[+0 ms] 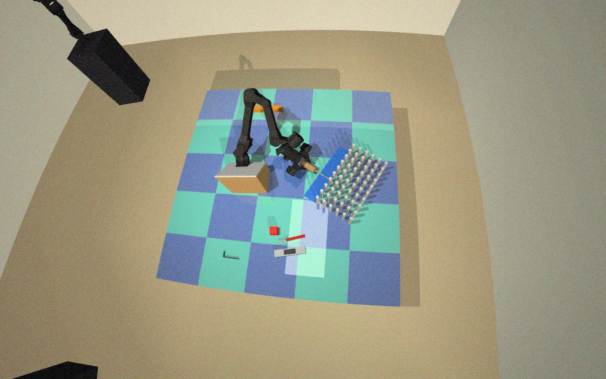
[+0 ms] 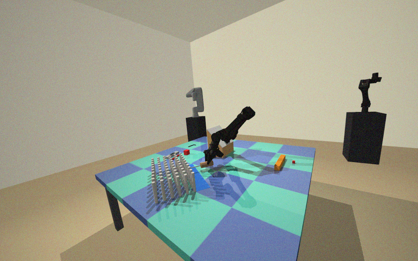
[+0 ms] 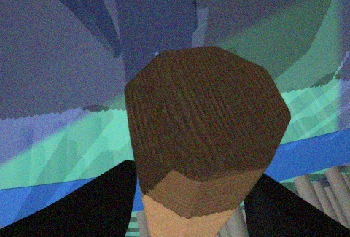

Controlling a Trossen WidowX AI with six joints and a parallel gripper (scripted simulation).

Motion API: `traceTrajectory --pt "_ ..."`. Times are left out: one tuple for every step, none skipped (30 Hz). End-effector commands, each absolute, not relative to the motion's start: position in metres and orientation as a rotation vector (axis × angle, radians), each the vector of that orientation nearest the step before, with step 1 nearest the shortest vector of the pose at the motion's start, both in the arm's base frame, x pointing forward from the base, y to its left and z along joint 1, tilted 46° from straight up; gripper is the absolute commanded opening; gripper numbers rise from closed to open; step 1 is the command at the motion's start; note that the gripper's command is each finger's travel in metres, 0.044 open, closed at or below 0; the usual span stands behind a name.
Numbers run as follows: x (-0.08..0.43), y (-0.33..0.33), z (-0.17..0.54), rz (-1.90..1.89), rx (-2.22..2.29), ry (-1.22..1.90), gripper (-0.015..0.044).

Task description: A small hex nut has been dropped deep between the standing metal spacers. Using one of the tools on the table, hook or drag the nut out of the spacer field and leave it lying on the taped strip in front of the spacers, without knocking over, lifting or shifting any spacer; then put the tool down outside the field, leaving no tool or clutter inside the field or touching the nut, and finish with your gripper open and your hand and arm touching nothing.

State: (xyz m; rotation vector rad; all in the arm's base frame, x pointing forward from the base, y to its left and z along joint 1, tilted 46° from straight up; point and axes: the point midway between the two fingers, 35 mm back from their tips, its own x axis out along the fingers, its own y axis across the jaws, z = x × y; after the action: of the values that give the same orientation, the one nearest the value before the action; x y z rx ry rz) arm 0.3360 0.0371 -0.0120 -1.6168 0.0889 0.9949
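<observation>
Gripper [image 1: 306, 165] [image 2: 208, 162] [image 3: 191, 177] clamped on wooden tool handle [image 1: 310, 167] [image 2: 206, 164] [image 3: 208, 113], rod reaching the spacers [image 1: 330, 180] [image 2: 170, 186] [image 3: 308, 189] across the blue strip [image 1: 316, 188] [image 2: 201, 183] [image 3: 310, 153] before them; nut unseen among spacers, its delivery unconfirmed; tool set-down and release left.

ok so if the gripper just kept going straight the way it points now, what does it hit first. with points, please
Likely the near edge row of standing spacers [image 1: 330, 180] [image 2: 193, 181], just past the blue strip [image 1: 319, 181] [image 2: 200, 182]. The gripper [image 1: 306, 163] [image 2: 206, 163] tilts downward, though, so it might meet the strip first; depth is unclear.
</observation>
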Motion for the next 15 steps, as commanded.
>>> traceTrajectory --pt "0.3408 0.035 -0.0119 0.988 -1.626 0.083 0.0" --pt "0.3413 0.0347 -0.0121 0.988 -1.626 0.083 0.0" --pt "0.3418 0.0344 -0.0124 0.988 -1.626 0.083 0.0" --pt "0.3423 0.0342 -0.0126 0.988 -1.626 0.083 0.0" --pt "0.3428 0.0339 -0.0128 0.988 -1.626 0.083 0.0" --pt "0.3433 0.0336 -0.013 0.988 -1.626 0.083 0.0" --pt "0.3438 0.0333 -0.0133 0.988 -1.626 0.083 0.0" --pt "0.3443 0.033 -0.0135 0.988 -1.626 0.083 0.0" --pt "0.3448 0.0327 -0.0137 0.988 -1.626 0.083 0.0" --pt "0.3453 0.0325 -0.014 0.988 -1.626 0.083 0.0" --pt "0.3458 0.0322 -0.0142 0.988 -1.626 0.083 0.0" --pt "0.3463 0.0319 -0.0144 0.988 -1.626 0.083 0.0" --pt "0.3468 0.0316 -0.0146 0.988 -1.626 0.083 0.0" --pt "0.3473 0.0313 -0.0149 0.988 -1.626 0.083 0.0" --pt "0.3478 0.0311 -0.0151 0.988 -1.626 0.083 0.0"
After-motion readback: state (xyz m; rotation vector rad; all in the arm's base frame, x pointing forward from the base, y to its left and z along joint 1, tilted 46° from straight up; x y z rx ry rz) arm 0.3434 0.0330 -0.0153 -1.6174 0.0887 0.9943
